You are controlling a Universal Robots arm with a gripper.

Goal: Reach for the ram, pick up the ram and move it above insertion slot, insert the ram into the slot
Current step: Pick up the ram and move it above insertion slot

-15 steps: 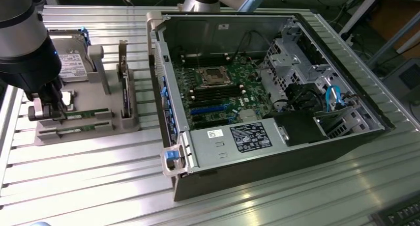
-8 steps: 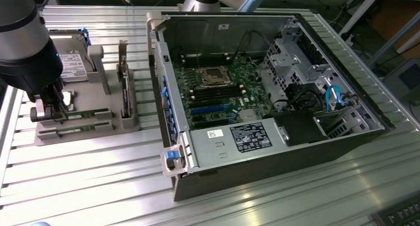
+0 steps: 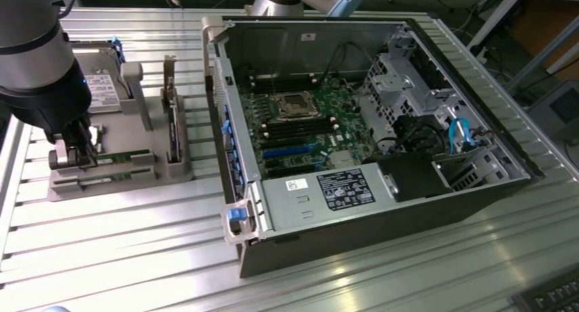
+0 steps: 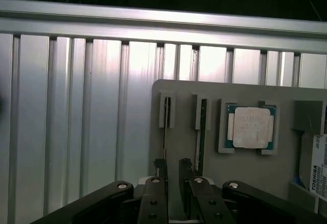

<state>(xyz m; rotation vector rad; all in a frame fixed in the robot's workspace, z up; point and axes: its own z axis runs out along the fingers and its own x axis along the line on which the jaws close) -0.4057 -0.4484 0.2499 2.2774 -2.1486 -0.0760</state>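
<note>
Two green ram sticks stand on edge in a grey holder tray point(image 3: 172, 173) at the exterior view's left. My gripper point(image 3: 74, 163) is down at their end, open. In the wrist view the gripper point(image 4: 173, 169) shows a narrow gap between its black fingers point(image 4: 160, 175). The thin ram point(image 4: 164, 132) runs away from just beside one finger, and the second stick point(image 4: 202, 132) lies beside it. I cannot tell whether a finger touches the ram point(image 3: 118, 178). The black slot point(image 3: 294, 131) lies among parallel ones on the motherboard inside the open computer case point(image 3: 299, 210).
A square silver processor chip point(image 4: 251, 127) sits in the tray beside the sticks, and a hard drive point(image 3: 102, 88) stands further back. The case's tall walls and drive cage point(image 3: 398, 88) ring the motherboard. Ribbed aluminium table point(image 3: 118, 251) lies all around.
</note>
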